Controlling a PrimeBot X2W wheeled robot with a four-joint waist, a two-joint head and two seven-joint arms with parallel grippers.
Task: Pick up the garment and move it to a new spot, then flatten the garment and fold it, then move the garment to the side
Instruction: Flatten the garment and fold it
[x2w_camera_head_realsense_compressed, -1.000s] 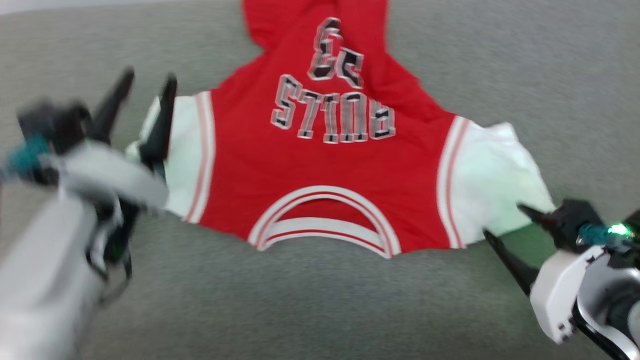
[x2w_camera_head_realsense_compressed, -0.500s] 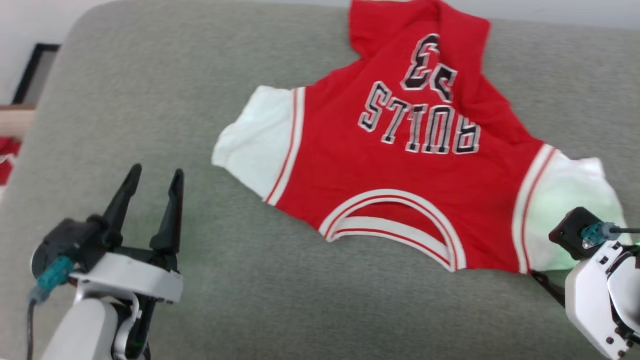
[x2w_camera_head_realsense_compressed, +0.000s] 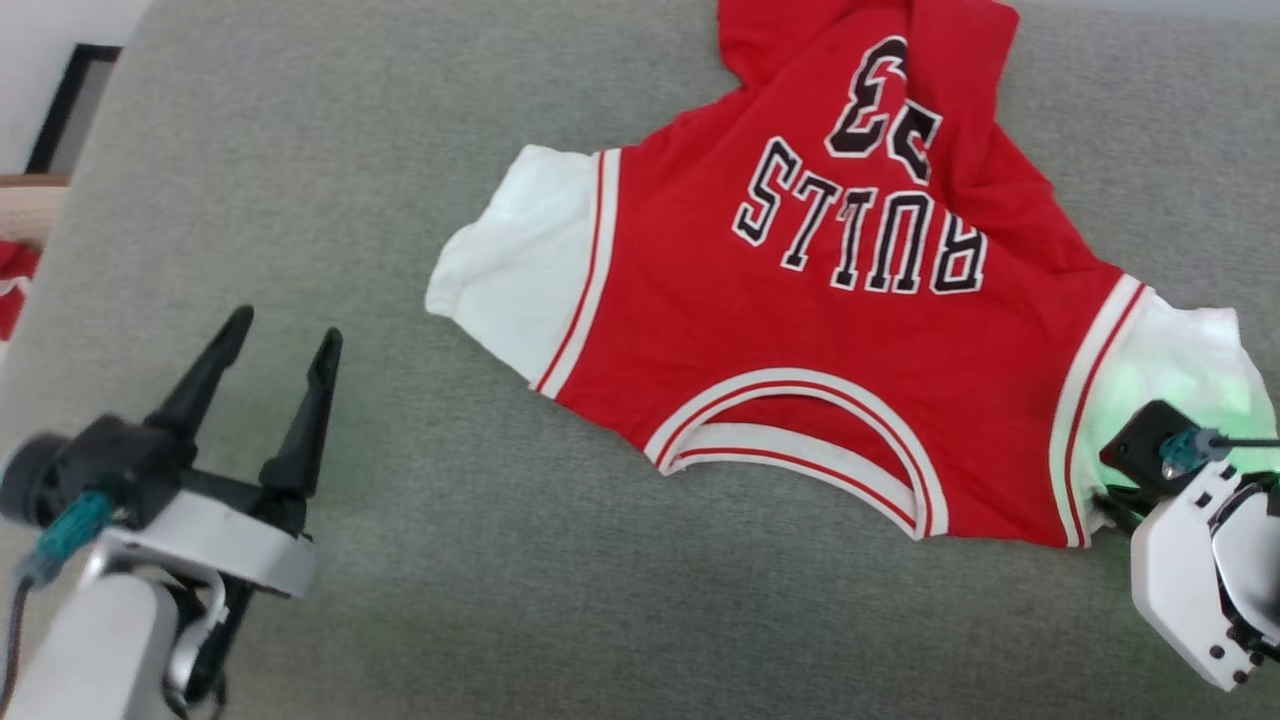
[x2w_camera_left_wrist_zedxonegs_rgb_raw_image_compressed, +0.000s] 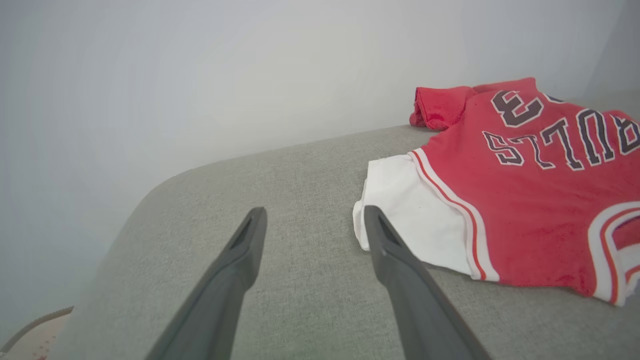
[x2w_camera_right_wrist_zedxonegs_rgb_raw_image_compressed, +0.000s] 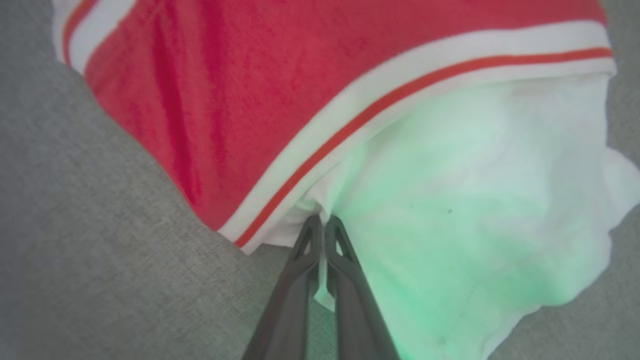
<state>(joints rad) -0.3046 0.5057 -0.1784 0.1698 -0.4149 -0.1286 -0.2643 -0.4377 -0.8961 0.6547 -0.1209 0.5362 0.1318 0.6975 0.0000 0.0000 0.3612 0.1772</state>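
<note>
The garment (x2w_camera_head_realsense_compressed: 800, 330), a red jersey with white sleeves, striped trim and black-and-white lettering, lies spread on the grey cushion (x2w_camera_head_realsense_compressed: 400, 560), collar toward me. My right gripper (x2w_camera_right_wrist_zedxonegs_rgb_raw_image_compressed: 320, 222) is shut on the front edge of its white right sleeve (x2w_camera_head_realsense_compressed: 1190, 360), just beside the striped trim. The right wrist housing (x2w_camera_head_realsense_compressed: 1190, 560) covers that grip in the head view. My left gripper (x2w_camera_head_realsense_compressed: 285, 335) stands open above bare cushion, well to the left of the other white sleeve (x2w_camera_head_realsense_compressed: 520, 270). In the left wrist view that sleeve (x2w_camera_left_wrist_zedxonegs_rgb_raw_image_compressed: 415, 215) lies just right of my open left gripper (x2w_camera_left_wrist_zedxonegs_rgb_raw_image_compressed: 314, 212).
The cushion's rounded left edge (x2w_camera_head_realsense_compressed: 90, 200) falls away toward a white wall with a dark frame (x2w_camera_head_realsense_compressed: 60, 110). A red cloth scrap (x2w_camera_head_realsense_compressed: 12, 290) and a pale wooden piece (x2w_camera_head_realsense_compressed: 30, 205) lie past that edge. Bare cushion stretches in front of the garment.
The head camera has swung left. My left gripper, earlier at the left sleeve, now stands apart from it, still open. My right gripper, open one second ago, has shut on the right sleeve.
</note>
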